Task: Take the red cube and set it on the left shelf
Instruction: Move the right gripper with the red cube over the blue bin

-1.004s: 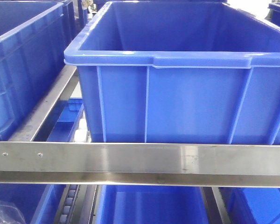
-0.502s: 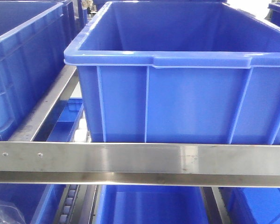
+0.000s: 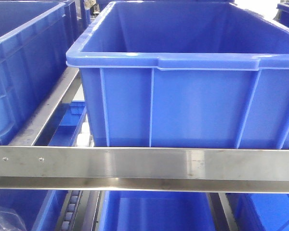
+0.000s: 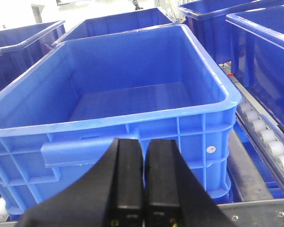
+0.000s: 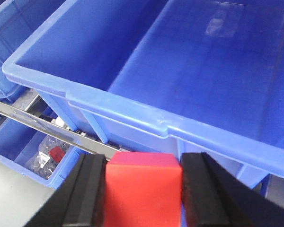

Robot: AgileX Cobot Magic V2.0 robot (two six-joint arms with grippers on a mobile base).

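Steel shelf rail [image 3: 144, 163] carries a blue bin [image 3: 183, 96]; only the wrist views show grippers: right gripper [image 5: 142, 189] clamped on red cube [image 5: 142, 189], left gripper [image 4: 143, 179] fingers together.

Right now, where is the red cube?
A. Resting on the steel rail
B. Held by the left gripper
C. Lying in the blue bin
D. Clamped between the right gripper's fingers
D: the right wrist view shows the red cube squeezed between the right gripper's black fingers.
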